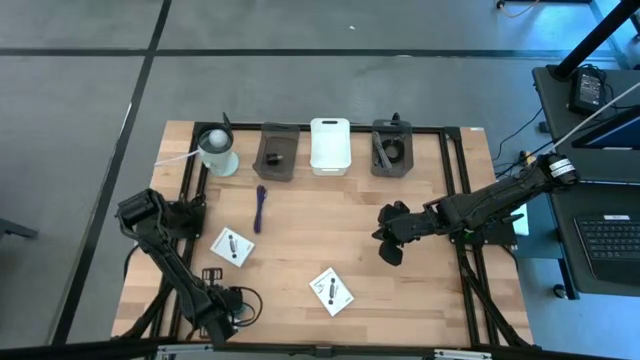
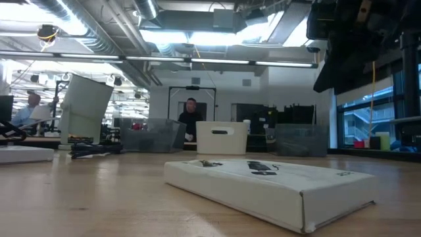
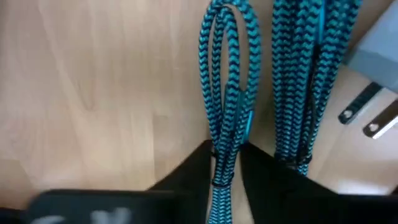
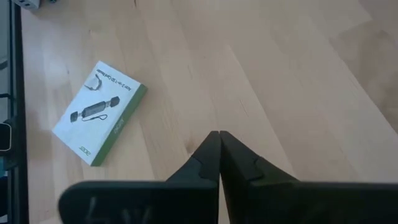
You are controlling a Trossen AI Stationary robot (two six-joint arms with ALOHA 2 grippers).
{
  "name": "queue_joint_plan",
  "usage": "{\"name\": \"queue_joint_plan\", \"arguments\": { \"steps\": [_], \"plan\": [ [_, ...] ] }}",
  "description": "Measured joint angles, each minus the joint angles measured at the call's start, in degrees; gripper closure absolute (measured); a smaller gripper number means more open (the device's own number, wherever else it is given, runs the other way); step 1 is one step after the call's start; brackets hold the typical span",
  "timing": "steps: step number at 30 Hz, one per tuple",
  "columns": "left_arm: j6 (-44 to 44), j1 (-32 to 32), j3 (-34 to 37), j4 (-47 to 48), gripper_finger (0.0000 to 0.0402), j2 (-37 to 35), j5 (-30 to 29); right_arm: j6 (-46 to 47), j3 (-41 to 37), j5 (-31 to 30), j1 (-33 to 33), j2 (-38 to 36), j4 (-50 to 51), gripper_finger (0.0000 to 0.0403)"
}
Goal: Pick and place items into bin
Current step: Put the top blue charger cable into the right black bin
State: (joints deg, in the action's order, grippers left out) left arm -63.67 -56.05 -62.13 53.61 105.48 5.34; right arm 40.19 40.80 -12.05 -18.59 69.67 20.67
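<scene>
Two braided teal cable loops (image 3: 227,93), one between the closing fingers.

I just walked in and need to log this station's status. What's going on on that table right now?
The left end effector, at the table's near left corner, is closing on a loop of teal and black braided cable lying on the wood. The right end effector is shut and empty, hovering over bare table at the right. Two white packets and a purple stick lie loose. The white bin sits in the back row.
</scene>
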Motion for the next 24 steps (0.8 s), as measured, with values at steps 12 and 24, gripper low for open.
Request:
{"name": "queue_joint_plan", "arguments": {
  "steps": [12, 24],
  "plan": [
    [-13.5, 5.4, 0.2, 6.7, 0.0388, -15.2, -19.0, -0.3, 0.0, 0.0, 0.0, 0.0, 0.1, 0.0396],
    [8.9, 27.1, 0.2, -8.0, 0.0388, -27.7, -42.7, 4.9, 0.0, -9.3, 1.5, 0.0, -2.7, 0.0384]
  ]
}}
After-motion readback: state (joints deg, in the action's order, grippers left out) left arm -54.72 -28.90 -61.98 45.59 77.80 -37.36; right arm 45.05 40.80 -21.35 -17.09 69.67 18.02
